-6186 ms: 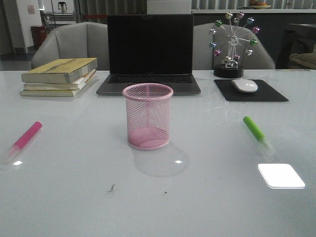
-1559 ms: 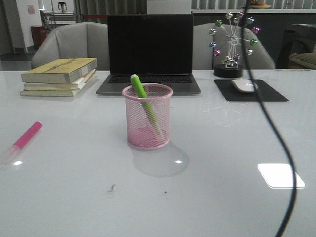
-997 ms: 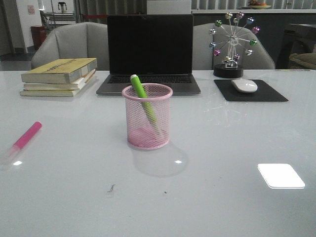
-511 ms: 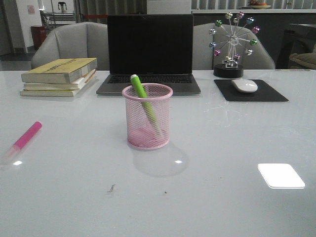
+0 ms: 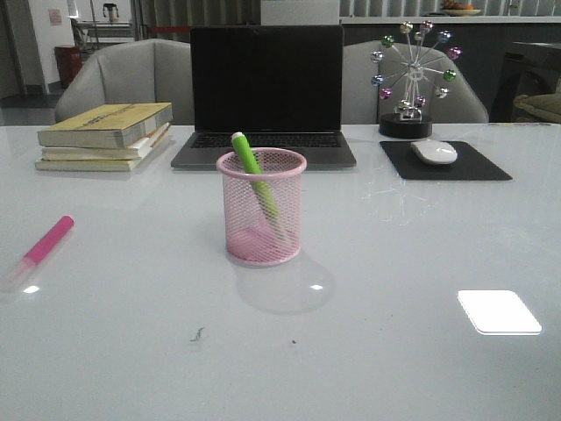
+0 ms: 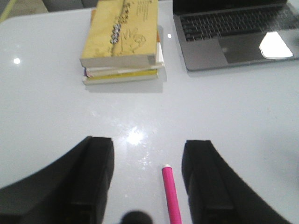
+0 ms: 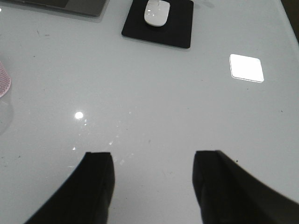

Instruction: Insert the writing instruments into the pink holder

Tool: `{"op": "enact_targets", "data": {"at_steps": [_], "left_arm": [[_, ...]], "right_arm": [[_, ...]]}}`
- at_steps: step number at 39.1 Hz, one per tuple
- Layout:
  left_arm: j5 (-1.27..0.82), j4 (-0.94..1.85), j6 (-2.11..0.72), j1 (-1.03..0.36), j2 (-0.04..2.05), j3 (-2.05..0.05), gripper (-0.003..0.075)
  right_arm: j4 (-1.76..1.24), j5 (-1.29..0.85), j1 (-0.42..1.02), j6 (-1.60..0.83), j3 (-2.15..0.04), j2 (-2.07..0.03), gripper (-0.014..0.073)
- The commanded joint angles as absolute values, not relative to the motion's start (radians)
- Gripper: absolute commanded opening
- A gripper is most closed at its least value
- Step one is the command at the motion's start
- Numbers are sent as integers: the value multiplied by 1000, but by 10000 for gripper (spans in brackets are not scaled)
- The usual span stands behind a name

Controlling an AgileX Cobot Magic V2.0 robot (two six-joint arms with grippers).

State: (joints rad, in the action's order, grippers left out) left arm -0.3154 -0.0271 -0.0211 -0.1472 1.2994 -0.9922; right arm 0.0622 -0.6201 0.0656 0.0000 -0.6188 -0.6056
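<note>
Gone from the tabletop at right, the green marker (image 5: 256, 181) now leans inside the pink holder (image 5: 262, 207), its tip poking above the rolled mesh rim. On the table's left side lies the pink marker (image 5: 46, 242), barrel bright magenta, its pale cap faint against the white table (image 5: 394, 351). Seen from the left wrist, it sits between the spread fingers of the empty left gripper (image 6: 147, 175), its near end cut off. Likewise parted and empty, the right gripper (image 7: 153, 179) hangs over bare table, the holder only a sliver at the view's edge.
</note>
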Motion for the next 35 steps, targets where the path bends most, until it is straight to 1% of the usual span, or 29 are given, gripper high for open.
{"op": "enact_targets", "data": {"at_steps": [1, 7, 18, 35], "left_arm": [[-297, -12, -13, -163, 1355, -1070, 404], [-358, 19, -13, -163, 1480, -1137, 404], [-396, 33, -13, -163, 1652, -1223, 404], [-482, 59, -13, -163, 1815, -1292, 404]], "right_arm": [[73, -539, 61, 0, -644, -604, 487], [73, -539, 61, 0, -644, -604, 487], [73, -539, 61, 0, -644, -604, 487], [73, -539, 61, 0, -644, -604, 487]]}}
